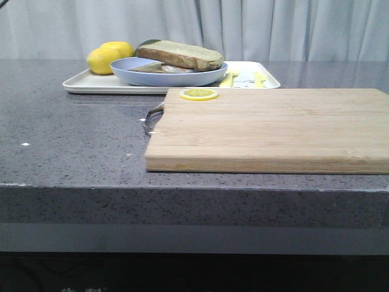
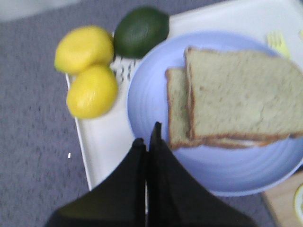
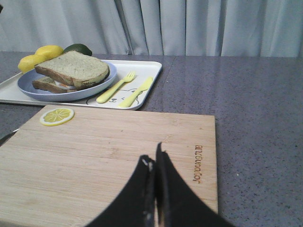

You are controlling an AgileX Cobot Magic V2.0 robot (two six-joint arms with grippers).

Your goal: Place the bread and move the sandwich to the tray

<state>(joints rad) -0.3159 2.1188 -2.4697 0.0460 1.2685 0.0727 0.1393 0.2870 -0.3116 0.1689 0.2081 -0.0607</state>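
Sandwich [image 1: 180, 56] on round pale blue plate [image 1: 168, 74], plate on white rectangular tray [image 1: 82, 83].
Left gripper [image 2: 147, 142] above the plate's rim, fingers pressed together, empty; right gripper [image 3: 154, 161] likewise, above wooden cutting board [image 3: 113, 151].

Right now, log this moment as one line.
sandwich on plate on tray | left gripper shut | right gripper shut | board holds lemon slice

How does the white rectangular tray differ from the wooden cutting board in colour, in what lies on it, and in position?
The white rectangular tray is white plastic with a low raised rim; the wooden cutting board is flat pale wood. The tray carries the blue plate with the sandwich, two lemons, a dark green fruit and yellow cutlery; the board carries only a lemon slice. The tray lies farther back. Both are rectangular.
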